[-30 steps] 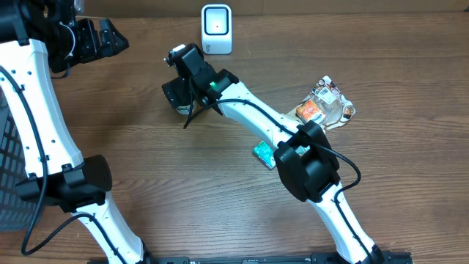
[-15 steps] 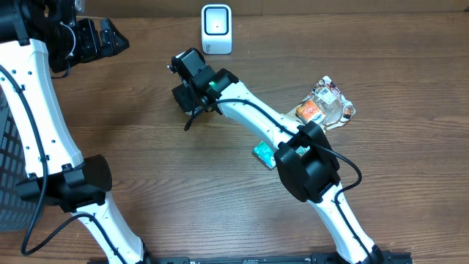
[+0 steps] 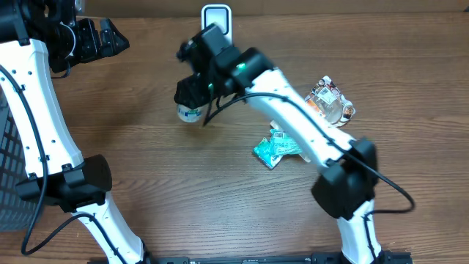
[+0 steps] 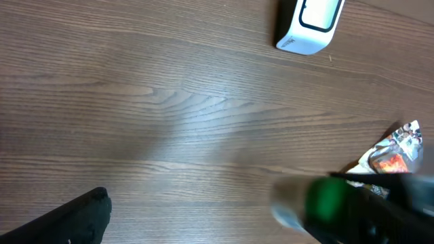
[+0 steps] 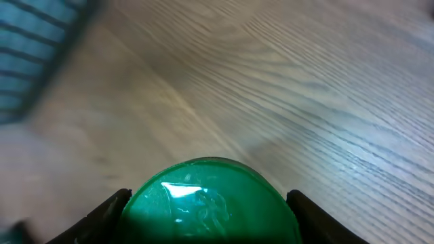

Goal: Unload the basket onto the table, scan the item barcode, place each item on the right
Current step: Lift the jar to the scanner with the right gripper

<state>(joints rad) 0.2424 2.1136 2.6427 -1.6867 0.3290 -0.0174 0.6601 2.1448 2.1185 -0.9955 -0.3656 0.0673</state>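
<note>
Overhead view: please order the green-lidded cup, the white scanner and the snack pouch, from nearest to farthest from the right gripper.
1. green-lidded cup: between the fingers of the right gripper.
2. white scanner: at the far edge of the table, partly behind the arm.
3. snack pouch: well off to the robot's right.

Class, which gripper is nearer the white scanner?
Right. The right gripper holds the green-lidded cup just in front of the scanner; the left gripper hangs open, far to its left.
</note>
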